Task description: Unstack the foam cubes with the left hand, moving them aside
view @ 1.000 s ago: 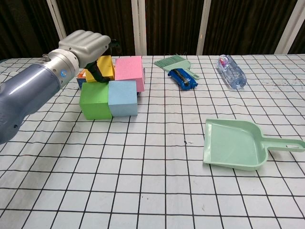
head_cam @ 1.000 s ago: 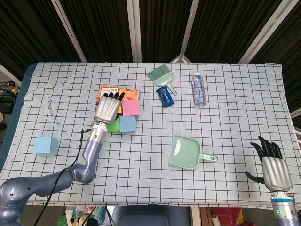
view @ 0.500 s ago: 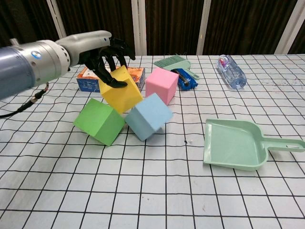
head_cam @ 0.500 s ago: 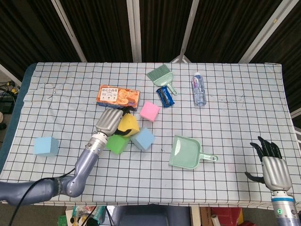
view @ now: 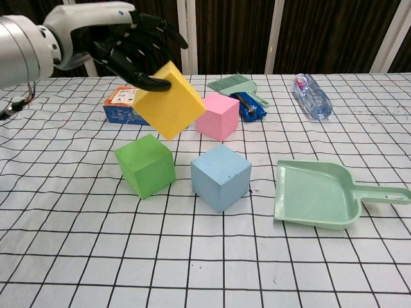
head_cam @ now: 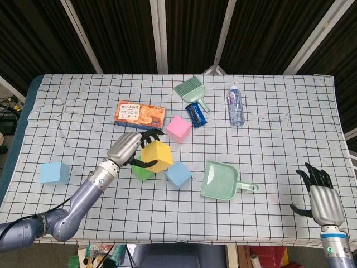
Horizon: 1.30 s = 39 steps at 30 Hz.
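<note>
My left hand [head_cam: 129,148] [view: 119,42] holds a yellow foam cube [head_cam: 157,155] [view: 169,99] tilted in the air above the table. Under and beside it a green cube [head_cam: 143,171] [view: 146,165] and a light blue cube [head_cam: 178,174] [view: 220,177] sit apart on the cloth. A pink cube [head_cam: 178,129] [view: 218,117] stands behind them. Another light blue cube [head_cam: 54,173] lies far left. My right hand [head_cam: 322,197] hovers over the front right edge, fingers spread, holding nothing.
An orange snack box [head_cam: 140,113] [view: 122,105] lies behind the cubes. A green dustpan [head_cam: 222,181] [view: 319,194] sits right of the blue cube. A green brush [head_cam: 190,91], a blue packet [head_cam: 196,114] and a water bottle [head_cam: 236,105] lie further back.
The stack has come apart: my left hand lifted the yellow cube up and toward the front, while the green, blue and pink cubes tumbled and settled apart on the cloth.
</note>
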Tool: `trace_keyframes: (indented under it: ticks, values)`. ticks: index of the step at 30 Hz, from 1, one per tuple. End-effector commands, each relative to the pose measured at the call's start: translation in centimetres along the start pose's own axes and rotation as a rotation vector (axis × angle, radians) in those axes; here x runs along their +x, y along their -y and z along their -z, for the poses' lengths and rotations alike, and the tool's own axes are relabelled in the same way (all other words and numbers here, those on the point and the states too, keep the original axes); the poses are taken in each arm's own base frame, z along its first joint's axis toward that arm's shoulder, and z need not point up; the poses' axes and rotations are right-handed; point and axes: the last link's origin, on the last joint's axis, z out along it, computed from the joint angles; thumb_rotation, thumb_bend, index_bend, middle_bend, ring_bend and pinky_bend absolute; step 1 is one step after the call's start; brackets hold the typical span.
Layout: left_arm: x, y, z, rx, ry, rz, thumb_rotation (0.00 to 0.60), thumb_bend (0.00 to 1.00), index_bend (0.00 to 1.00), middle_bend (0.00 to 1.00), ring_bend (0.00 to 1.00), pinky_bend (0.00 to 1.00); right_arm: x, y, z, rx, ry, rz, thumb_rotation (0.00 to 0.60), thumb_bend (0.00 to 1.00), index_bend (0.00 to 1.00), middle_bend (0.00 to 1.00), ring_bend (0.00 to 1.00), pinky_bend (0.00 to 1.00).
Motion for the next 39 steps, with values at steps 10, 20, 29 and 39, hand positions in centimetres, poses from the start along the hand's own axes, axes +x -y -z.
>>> trace_keyframes:
  ticks: [10,20,29,39]
  values:
    - [3.7,8.0,6.7,0.062,-0.28,-0.775,0.6,0.47,0.24,0.36,0.41,0.54,-0.1,0.3,0.1,0.007,0.001,-0.003,0.6,0.12,0.18,0.03,0.07,0.0]
    - [1.2,11.3,2.7,0.159,-0.176,-0.753,0.6,0.35,0.22,0.31,0.34,0.52,-0.5,0.6,-0.2,0.018,0.015,0.003,0.6,0.12,0.18,0.03,0.07,0.0]
    - [-0.4,9.4,0.7,0.165,-0.111,-0.664,0.6,0.08,0.12,0.0,0.0,0.27,-0.3,0.5,-0.2,0.017,0.003,0.0,0.6,0.12,0.18,0.03,0.07,0.0]
    - [7.3,1.4,11.2,0.111,-0.22,-0.429,0.6,0.07,0.09,0.0,0.0,0.21,0.0,0.5,0.1,0.029,-0.004,-0.016,0.6,0.12,0.18,0.03,0.07,0.0]
